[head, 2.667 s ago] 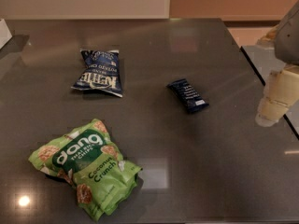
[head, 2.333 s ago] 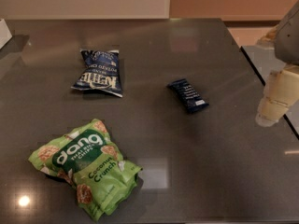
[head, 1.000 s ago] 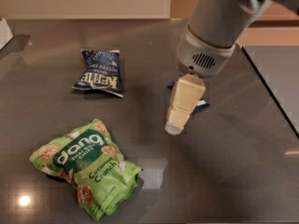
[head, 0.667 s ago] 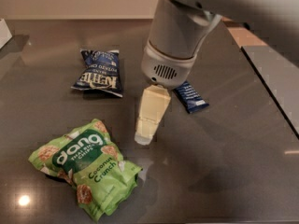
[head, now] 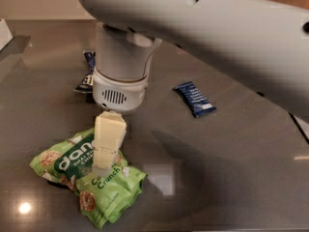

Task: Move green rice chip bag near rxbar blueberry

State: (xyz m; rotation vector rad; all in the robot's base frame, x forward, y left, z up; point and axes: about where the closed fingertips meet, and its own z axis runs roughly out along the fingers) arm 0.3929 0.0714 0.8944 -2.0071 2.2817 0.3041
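Note:
The green rice chip bag (head: 110, 193), crinkled with white "dang" lettering, lies at the front left of the dark table. The gripper (head: 104, 164) hangs from the big grey-white arm and reaches down over the middle of the bag, its tip still above the bag. The rxbar blueberry (head: 194, 98), a small navy wrapper with a pale end, lies flat to the right of the arm, well apart from the bag.
The dark blue Kettle chip bag (head: 86, 76) lies behind the arm's wrist (head: 119, 88), mostly hidden by it. The arm's body (head: 217, 28) spans the top of the view. A white object (head: 4, 33) sits at the far left. The table's right edge (head: 298, 125) runs near the frame's side.
The arm has swung in from the right edge, passed over the rxbar and come down to the left, so the gripper now hovers over the green bag. Bags and bar have not moved.

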